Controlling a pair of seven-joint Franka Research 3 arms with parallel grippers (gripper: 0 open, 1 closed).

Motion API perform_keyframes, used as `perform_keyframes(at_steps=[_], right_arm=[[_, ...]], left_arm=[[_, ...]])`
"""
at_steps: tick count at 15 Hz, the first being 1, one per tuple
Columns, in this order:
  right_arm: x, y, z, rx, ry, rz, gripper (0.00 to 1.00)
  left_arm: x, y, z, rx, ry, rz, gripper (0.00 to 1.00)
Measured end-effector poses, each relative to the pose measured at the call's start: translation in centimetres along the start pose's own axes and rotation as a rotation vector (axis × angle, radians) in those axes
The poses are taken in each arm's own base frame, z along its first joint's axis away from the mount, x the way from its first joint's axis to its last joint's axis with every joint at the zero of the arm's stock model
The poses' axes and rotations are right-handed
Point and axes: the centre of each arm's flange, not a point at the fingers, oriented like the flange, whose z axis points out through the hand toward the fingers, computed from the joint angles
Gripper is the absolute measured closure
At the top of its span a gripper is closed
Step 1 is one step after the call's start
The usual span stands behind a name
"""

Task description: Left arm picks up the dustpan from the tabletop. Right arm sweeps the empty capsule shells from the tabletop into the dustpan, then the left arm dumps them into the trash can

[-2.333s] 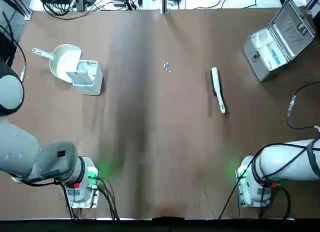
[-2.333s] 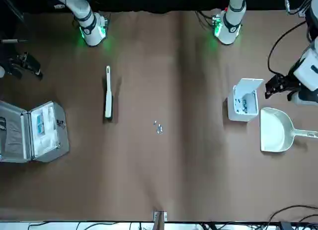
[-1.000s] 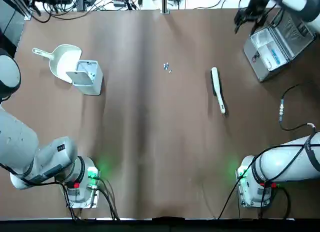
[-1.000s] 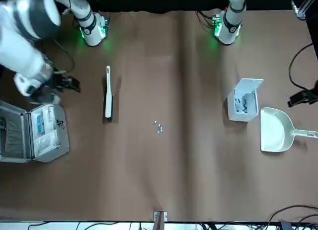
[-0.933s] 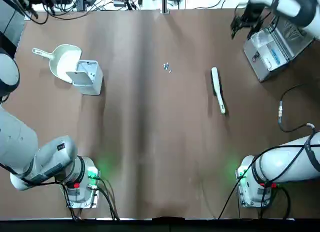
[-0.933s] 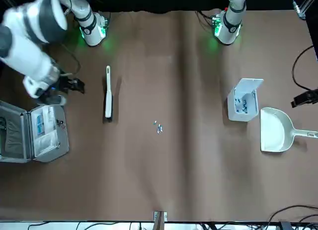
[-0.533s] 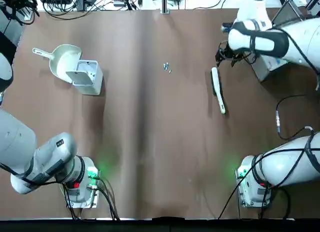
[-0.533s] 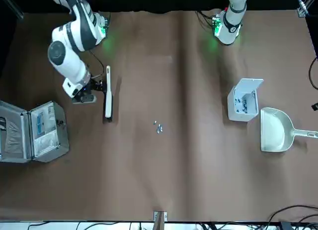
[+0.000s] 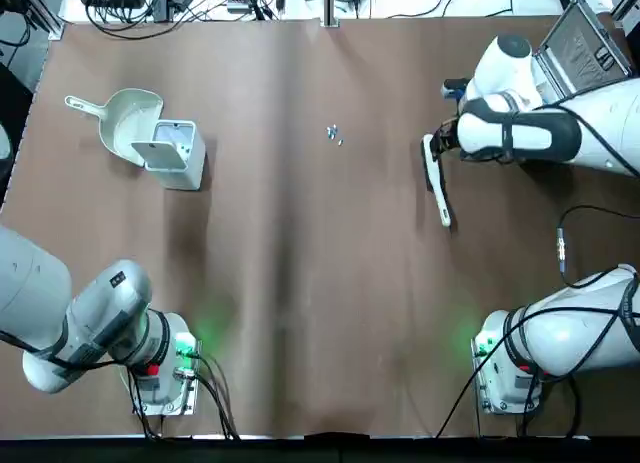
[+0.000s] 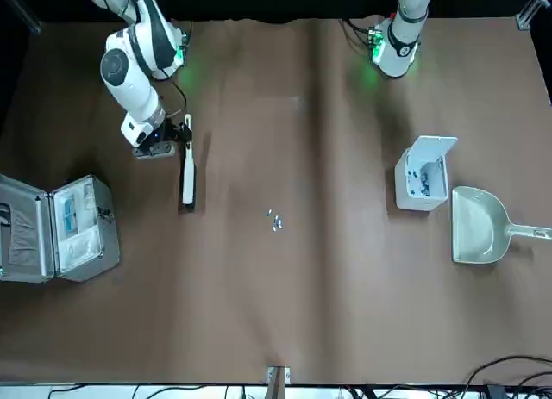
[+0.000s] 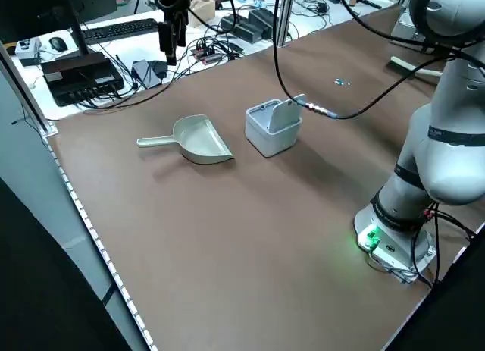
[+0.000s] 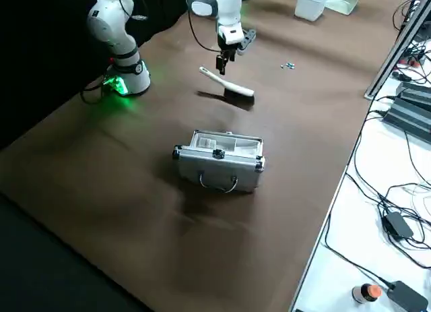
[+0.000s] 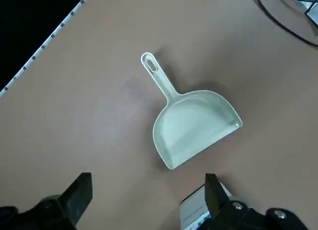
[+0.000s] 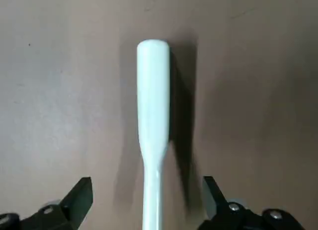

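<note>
Nothing of the task is finished, by my reading. On the brown tabletop [image 9: 300, 283] the silver metal case [image 10: 56, 227] sits open at about two o'clock in the overhead view. The trash can [image 9: 172, 153] stands at ten o'clock with the dustpan [image 9: 128, 123] lying flat against it on its far-left side, not yet lifted. The left pincer [image 13: 144, 202] hangs high above the dustpan with its fingers spread wide and nothing between them. The right pincer [image 14: 149, 202] hovers low over the white brush [image 9: 435, 178], which lies at about two o'clock nearer the centre; its fingers are spread, one on each side of the handle, and not closed on it. The empty capsule shells [image 9: 335, 134] lie in a small cluster at twelve o'clock, unswept. Lifting, sweeping and dumping all remain. No brand, label or writing can be read on anything.
</note>
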Motion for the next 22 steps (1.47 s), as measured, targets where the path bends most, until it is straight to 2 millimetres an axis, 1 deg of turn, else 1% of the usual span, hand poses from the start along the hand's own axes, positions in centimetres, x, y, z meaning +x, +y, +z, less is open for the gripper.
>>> perform_keyframes(at_steps=[1,2,3,5,7,8,10,11,13,15,16,17,19,20,21,22], right_arm=[[-0.6,-0.3,0.6,0.002,0.019,-0.011,0.03],[-1.1,-0.5,1.2,0.005,0.038,-0.019,0.03],[-1.6,-0.6,1.7,0.006,0.049,-0.026,0.03],[-2.5,-0.6,2.6,0.003,0.046,-0.035,0.03],[-3.1,-0.4,3.3,0.003,0.051,-0.037,0.04],[-3.4,-0.3,3.7,0.003,0.058,-0.037,0.04],[-4.3,-0.2,5.0,0.002,0.073,-0.043,0.04],[-4.9,-0.5,6.5,-0.006,0.060,-0.057,0.05],[-5.3,-1.2,7.6,-0.012,0.044,-0.076,0.04],[-5.6,-1.5,8.2,-0.017,0.031,-0.084,0.05],[-5.6,-1.5,8.3,-0.018,0.028,-0.085,0.07],[-5.7,-1.5,8.5,-0.020,0.023,-0.084,0.11],[-5.8,-1.3,9.0,-0.026,0.009,-0.082,0.13],[-5.9,-1.3,9.3,-0.028,0.003,-0.081,0.19],[-5.9,-1.2,9.5,-0.030,-0.001,-0.081,0.19],[-5.9,-1.2,9.6,-0.031,-0.003,-0.081,0.22]], left_arm=[[-0.1,0.3,0.2,0.000,-0.004,-0.010,0.00],[0.0,0.7,1.3,0.008,-0.019,-0.032,0.00],[0.4,1.0,3.1,0.029,-0.030,-0.066,0.00],[2.1,1.4,6.9,0.051,-0.009,-0.139,0.00],[3.4,1.7,10.0,0.045,0.002,-0.216,0.00],[3.8,1.9,11.2,0.038,0.003,-0.249,0.00],[4.3,2.2,12.5,0.023,0.014,-0.306,0.00],[4.9,2.6,13.2,-0.003,0.042,-0.382,0.00],[5.6,2.9,14.2,-0.030,0.070,-0.423,0.00],[6.1,3.0,16.2,-0.044,0.073,-0.435,0.00],[6.4,3.0,17.5,-0.049,0.069,-0.438,0.00],[6.7,3.0,18.9,-0.052,0.065,-0.441,0.00],[7.2,2.6,21.6,-0.055,0.065,-0.445,0.00],[7.5,2.4,22.6,-0.052,0.070,-0.443,0.00],[7.8,2.2,23.2,-0.041,0.079,-0.451,0.00],[8.0,2.0,23.8,-0.028,0.084,-0.466,0.00]])
